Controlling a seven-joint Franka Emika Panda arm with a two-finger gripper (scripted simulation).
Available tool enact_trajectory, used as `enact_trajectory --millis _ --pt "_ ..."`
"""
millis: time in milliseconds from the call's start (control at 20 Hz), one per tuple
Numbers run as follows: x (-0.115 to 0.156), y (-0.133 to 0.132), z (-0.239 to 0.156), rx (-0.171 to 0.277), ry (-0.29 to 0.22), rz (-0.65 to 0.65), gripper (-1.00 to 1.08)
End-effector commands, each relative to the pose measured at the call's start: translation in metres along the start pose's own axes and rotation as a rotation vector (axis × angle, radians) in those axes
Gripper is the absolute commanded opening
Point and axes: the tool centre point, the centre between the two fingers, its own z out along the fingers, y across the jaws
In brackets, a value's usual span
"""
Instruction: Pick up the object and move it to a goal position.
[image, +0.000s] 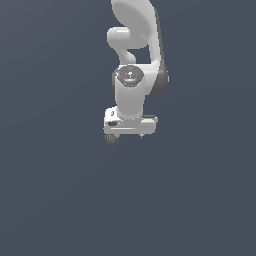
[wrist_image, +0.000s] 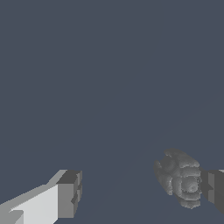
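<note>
While fingers (wrist_image: 70, 194) gape, object (wrist_image: 179, 177) touches one.

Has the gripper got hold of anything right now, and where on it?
Nothing held. The gripper is open: the object sits against one finger, the other finger stands clear of it.

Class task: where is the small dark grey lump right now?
In the wrist view, the lump sits between the open claw's fingers, against one fingertip. In the exterior view it peeks out under the claw's left end.

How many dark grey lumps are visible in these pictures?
1. The object lies against one finger pad of the open gripper; the exterior view shows it under the gripper's left end.
</note>
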Motion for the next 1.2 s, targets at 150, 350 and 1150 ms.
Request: enact_trajectory --millis 150,350,1150 --pt "0.000 0.007 -0.002 0.002 0.005 0.011 1.00" --pt "0.000 0.027 -0.008 0.006 0.019 0.043 1.00" --pt "-0.012 0.043 0.010 0.010 0.024 0.207 1.00"
